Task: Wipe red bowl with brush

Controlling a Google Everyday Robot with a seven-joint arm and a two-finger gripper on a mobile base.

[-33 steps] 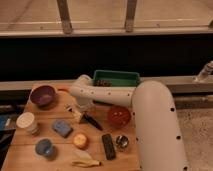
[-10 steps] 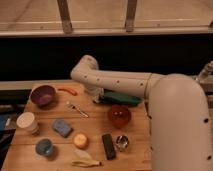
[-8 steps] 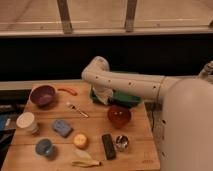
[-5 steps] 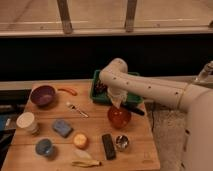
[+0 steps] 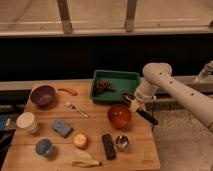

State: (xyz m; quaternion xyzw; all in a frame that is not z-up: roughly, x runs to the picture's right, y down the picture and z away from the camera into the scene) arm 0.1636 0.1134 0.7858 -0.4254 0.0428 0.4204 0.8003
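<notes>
The red bowl [image 5: 119, 115] sits on the wooden table, right of centre, just below the green tray. My gripper [image 5: 134, 104] hangs at the bowl's upper right rim, shut on the brush [image 5: 146, 118]. The brush's black handle slants down and to the right from the gripper, past the bowl's right side. Its head sticks out to the upper left of the gripper. The white arm [image 5: 165, 85] reaches in from the right.
A green tray [image 5: 120, 79] holding dark grapes [image 5: 103, 86] stands behind the bowl. A metal cup [image 5: 121, 143] and a black block [image 5: 108, 146] lie in front of it. To the left are a fork [image 5: 77, 109], a purple bowl [image 5: 42, 95], a blue sponge [image 5: 62, 128], an orange fruit [image 5: 80, 140] and a banana [image 5: 85, 161].
The arm has swung right across the table with the brush, from left of the tray to the red bowl's right rim.
</notes>
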